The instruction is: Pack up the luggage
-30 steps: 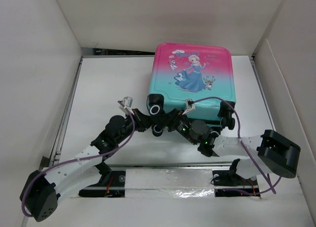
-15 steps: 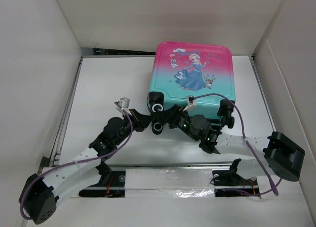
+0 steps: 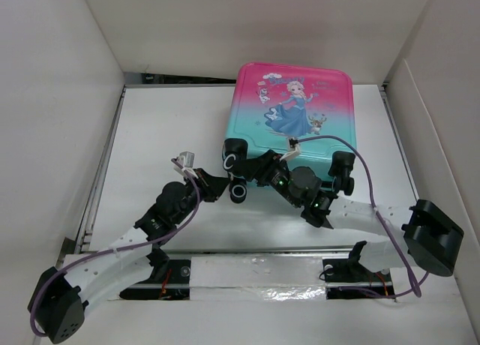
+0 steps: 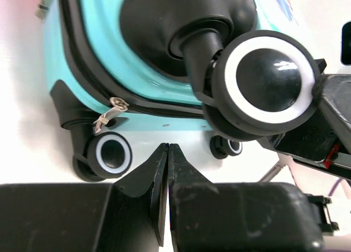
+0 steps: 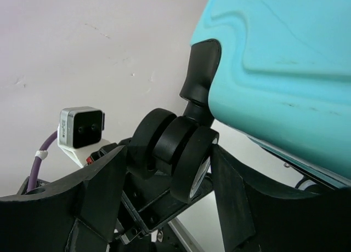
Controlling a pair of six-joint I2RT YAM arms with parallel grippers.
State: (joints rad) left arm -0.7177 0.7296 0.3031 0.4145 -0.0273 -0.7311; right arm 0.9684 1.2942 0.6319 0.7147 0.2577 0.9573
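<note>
The luggage (image 3: 296, 116) lies flat and closed at the back right of the table, princess print up, wheels toward me. My right gripper (image 3: 247, 176) is at its near left corner. In the right wrist view its fingers (image 5: 233, 192) stand on either side of a black double wheel (image 5: 175, 148) under the teal shell (image 5: 285, 49) and press on it. My left gripper (image 3: 219, 186) is shut and empty just left of that corner. In the left wrist view its tips (image 4: 168, 149) point at the zipper seam, with the metal zipper pull (image 4: 109, 110) up to the left.
White walls box in the table on the left, back and right. Other suitcase wheels show at the near right corner (image 3: 343, 166) and in the left wrist view (image 4: 112, 153). A purple cable runs along each arm. The arm bases sit at the near edge.
The right gripper and the held wheel have moved a little up and away from me, and the suitcase's near left corner has shifted with them. The left gripper has drawn back slightly to the left.
</note>
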